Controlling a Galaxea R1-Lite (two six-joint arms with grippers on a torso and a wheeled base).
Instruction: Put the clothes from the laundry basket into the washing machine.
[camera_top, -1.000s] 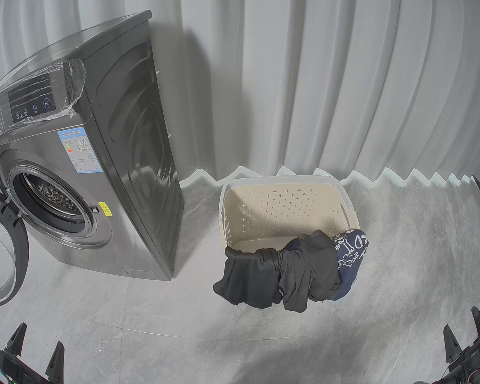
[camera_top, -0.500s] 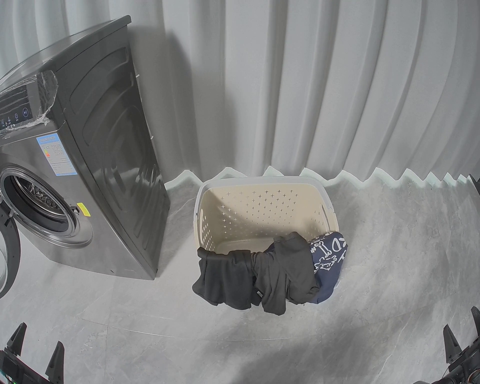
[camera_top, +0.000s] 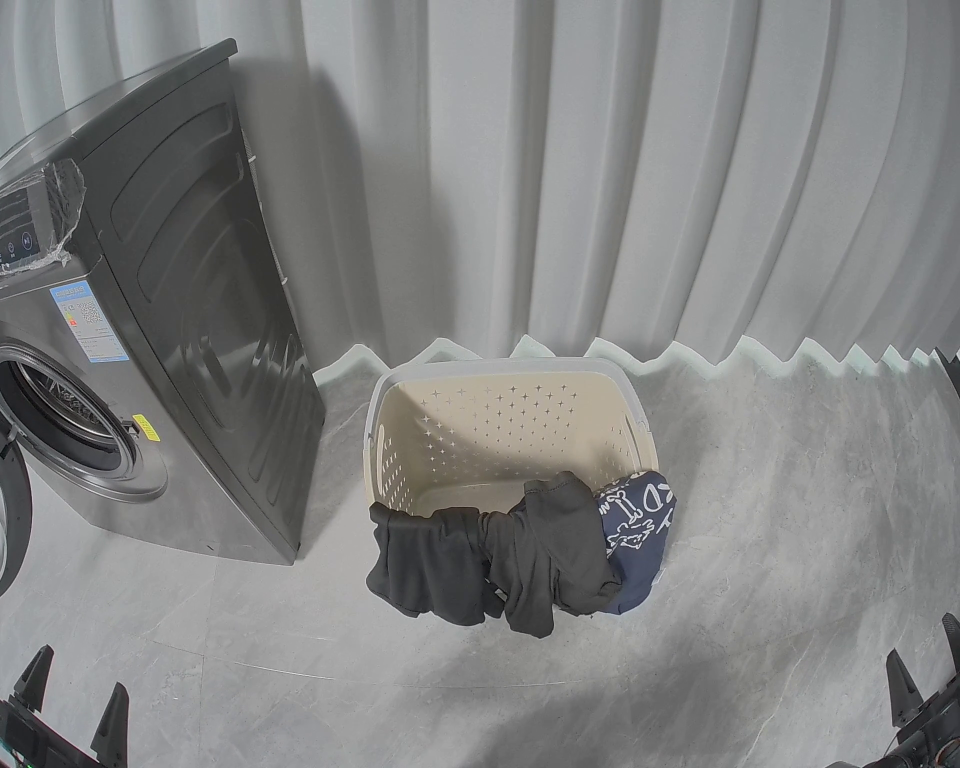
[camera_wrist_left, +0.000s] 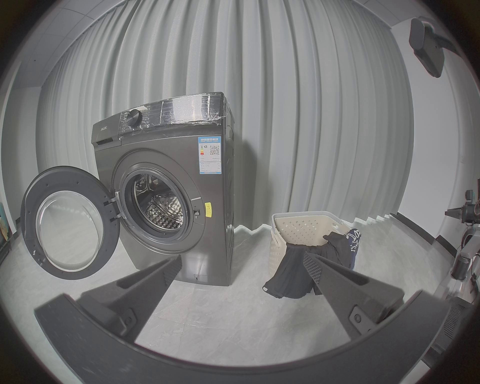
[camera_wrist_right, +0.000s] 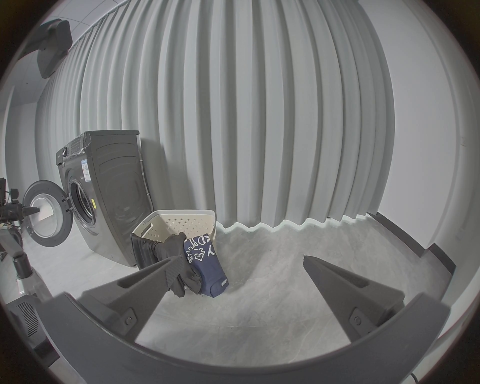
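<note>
Clothes not in my grip: left gripper (camera_wrist_left: 241, 259) and right gripper (camera_wrist_right: 241, 260) sit well above the floor (camera_top: 800, 520), both jaws spread, empty. Ahead, dark clothes (camera_top: 480, 565) and a navy printed garment (camera_top: 635, 535) drape over the laundry basket (camera_top: 500, 368) near rim. Washing machine (camera_top: 200, 300) just left of it, door (camera_wrist_left: 70, 222) swung open. Curtain (camera_top: 600, 180) behind.

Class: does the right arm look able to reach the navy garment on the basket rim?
Likely not yet: bare floor leaves the way free, but the open right gripper sits far from the navy garment.
</note>
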